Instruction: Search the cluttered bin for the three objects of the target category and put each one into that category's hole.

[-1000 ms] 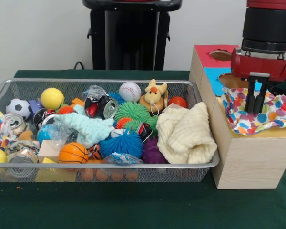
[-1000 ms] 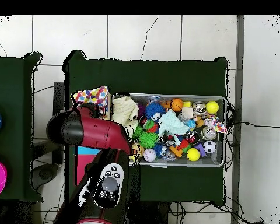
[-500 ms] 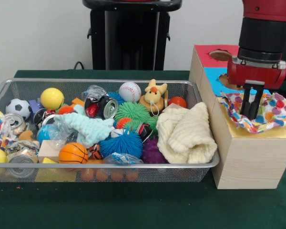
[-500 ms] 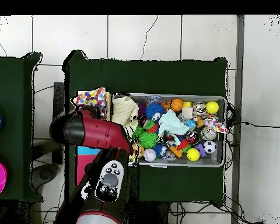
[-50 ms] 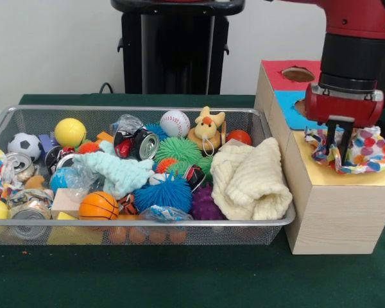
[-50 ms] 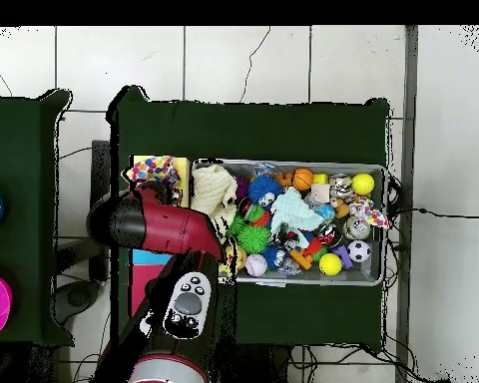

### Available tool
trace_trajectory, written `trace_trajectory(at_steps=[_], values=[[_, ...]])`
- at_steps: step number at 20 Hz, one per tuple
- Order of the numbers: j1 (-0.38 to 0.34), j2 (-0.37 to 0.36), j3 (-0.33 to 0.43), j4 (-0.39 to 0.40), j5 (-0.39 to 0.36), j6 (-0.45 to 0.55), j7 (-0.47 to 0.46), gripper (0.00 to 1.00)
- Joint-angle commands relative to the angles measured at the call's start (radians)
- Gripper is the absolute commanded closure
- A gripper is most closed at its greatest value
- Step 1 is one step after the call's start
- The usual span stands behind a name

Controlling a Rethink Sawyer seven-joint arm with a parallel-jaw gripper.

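The gripper [image 5: 339, 152] jaws pinch the polka-dot cloth [image 5: 366, 149] over the yellow section of the wooden sorting box [image 5: 337, 212], beside the cluttered wire bin [image 5: 141, 231].

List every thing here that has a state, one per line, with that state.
gripper: shut on the polka-dot cloth, above the yellow section.
polka-dot cloth: bunched on the wooden box, not yet through a hole.
red section hole: open, unblocked.
cream cloth: crumpled, draped over the bin's corner.
crushed can: dented, lying sideways.
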State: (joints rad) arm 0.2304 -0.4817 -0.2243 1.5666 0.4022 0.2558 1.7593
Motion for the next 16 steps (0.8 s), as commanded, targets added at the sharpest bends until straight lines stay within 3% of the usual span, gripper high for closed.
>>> trace_trajectory(at_steps=[1,10,16], values=[[-0.044,0.074,0.148,0.058,0.031,-0.048,0.218,1.0],[-0.087,0.128,0.203,0.026,-0.016,-0.162,0.181,1.0],[-0.07,0.175,0.148,-0.029,-0.011,-0.125,0.154,1.0]])
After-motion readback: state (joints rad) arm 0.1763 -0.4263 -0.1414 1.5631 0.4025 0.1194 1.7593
